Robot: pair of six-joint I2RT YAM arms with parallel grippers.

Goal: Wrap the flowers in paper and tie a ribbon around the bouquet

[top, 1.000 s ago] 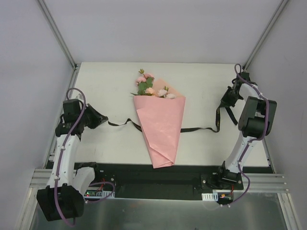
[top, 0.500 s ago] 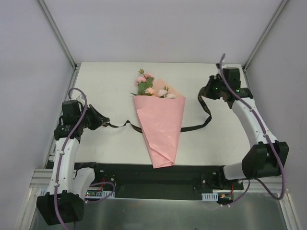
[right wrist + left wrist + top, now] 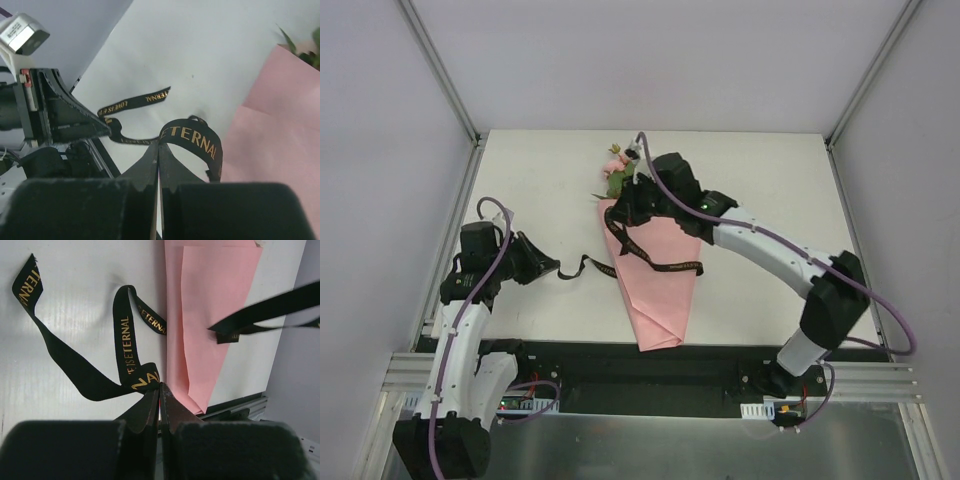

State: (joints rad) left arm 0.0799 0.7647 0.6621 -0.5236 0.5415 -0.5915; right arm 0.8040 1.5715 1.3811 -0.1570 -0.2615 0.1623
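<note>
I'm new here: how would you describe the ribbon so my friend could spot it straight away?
On the white table lies a pink paper cone of flowers. The ribbon is the narrow strap draped over that cone, pinched by the left fingers and the right fingers. It alone is black with gold lettering.

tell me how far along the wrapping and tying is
Wrapping looks done: the flowers sit in the paper cone. In hand: left gripper and right gripper are each shut on the ribbon, which crosses over the cone. To do: tie the knot.
</note>
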